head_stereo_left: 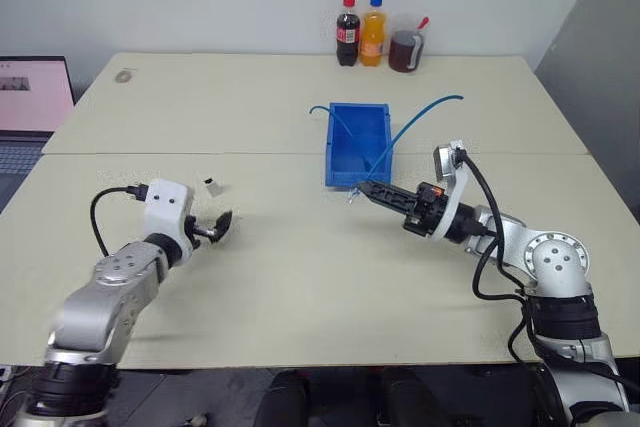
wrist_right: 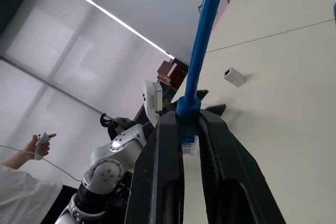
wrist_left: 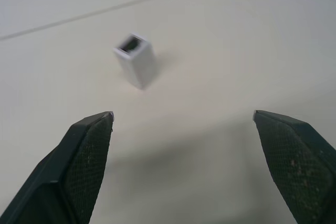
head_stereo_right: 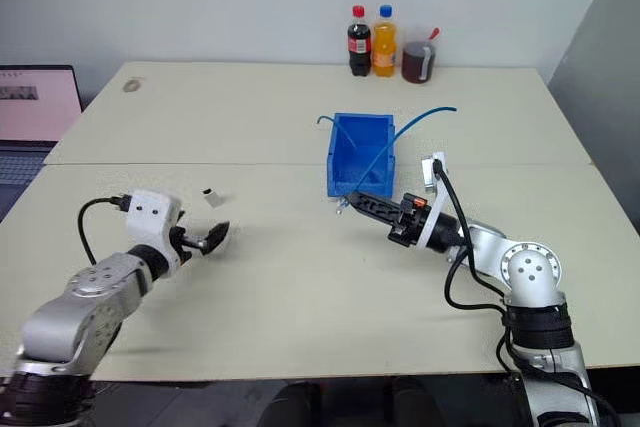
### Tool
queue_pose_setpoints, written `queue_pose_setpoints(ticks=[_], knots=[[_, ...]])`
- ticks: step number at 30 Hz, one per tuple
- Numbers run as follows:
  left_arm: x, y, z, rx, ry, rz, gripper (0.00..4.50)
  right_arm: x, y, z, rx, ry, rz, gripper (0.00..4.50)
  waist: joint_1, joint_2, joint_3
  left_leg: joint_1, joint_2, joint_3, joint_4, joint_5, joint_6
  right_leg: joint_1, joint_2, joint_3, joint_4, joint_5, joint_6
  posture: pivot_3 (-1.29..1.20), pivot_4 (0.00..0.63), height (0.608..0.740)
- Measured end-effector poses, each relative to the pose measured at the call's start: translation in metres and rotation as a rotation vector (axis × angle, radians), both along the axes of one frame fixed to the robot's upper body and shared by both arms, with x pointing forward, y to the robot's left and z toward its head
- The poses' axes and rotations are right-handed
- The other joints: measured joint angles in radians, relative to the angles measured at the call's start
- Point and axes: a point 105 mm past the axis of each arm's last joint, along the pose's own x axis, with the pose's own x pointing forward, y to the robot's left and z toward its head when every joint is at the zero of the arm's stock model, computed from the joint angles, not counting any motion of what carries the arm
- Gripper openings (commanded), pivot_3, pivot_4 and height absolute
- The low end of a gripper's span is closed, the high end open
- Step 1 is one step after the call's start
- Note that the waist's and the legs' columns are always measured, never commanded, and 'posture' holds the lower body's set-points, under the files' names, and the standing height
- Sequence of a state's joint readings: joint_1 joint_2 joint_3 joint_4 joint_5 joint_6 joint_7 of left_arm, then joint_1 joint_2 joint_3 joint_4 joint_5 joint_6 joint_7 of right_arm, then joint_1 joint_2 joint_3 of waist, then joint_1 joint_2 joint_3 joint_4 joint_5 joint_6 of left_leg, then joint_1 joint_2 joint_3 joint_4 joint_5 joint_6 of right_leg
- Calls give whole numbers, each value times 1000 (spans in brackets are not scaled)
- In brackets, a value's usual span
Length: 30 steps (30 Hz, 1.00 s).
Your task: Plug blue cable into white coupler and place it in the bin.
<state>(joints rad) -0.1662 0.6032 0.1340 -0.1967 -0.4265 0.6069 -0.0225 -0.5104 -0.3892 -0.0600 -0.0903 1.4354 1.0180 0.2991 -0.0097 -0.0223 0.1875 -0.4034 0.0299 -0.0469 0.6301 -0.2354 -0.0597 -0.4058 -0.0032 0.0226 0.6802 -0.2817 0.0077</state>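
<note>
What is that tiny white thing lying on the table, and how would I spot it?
Start at the bright blue bin in the middle of the pale table and look toward the robot's left arm. Just beyond its open left gripper lies the white coupler, alone on bare tabletop. It is a tiny white block with a dark socket at one end.

Both arms are showing silver-grey metal links with round joint housings, white wrist camera blocks, black cables looping off them. Left gripper (head_stereo_left: 222, 224) and right gripper (head_stereo_left: 362, 188) are wearing black textured fingers.
</note>
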Motion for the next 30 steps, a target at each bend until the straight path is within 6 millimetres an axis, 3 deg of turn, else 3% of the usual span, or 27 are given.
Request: queue_pose_setpoints(ticks=[6, 11, 22, 30], knots=[[19, -15, -9, -70, -37, 206, 4467, 4, 1, 0, -28, -15, 5, 144, 3, 0, 0, -2, -2, -3, 2, 0, 0, 0, 1, -3, 1, 1, 0, 0, 150, 740], [31, -13, -15, -105, -28, 289, 4467, 6, -2, -3, -62, -20, -8, 144, 1, -1, 0, -1, -2, -2, 3, 0, 0, 0, 2, -4, 1, 1, 0, 0, 150, 740], [55, 0, -5, -166, -75, 358, 4467, 11, -12, -2, -77, -37, -55, 144, 2, -1, 0, -2, -3, -2, 5, 0, 0, 0, 2, -5, 1, 2, 2, 0, 150, 740], [59, -20, -19, -260, -29, 344, 4467, 10, -15, -2, -77, -35, -61, 144, 2, -1, 0, -5, -2, -3, 10, 0, 0, 0, 2, -5, 2, 3, 2, 0, 150, 740]])
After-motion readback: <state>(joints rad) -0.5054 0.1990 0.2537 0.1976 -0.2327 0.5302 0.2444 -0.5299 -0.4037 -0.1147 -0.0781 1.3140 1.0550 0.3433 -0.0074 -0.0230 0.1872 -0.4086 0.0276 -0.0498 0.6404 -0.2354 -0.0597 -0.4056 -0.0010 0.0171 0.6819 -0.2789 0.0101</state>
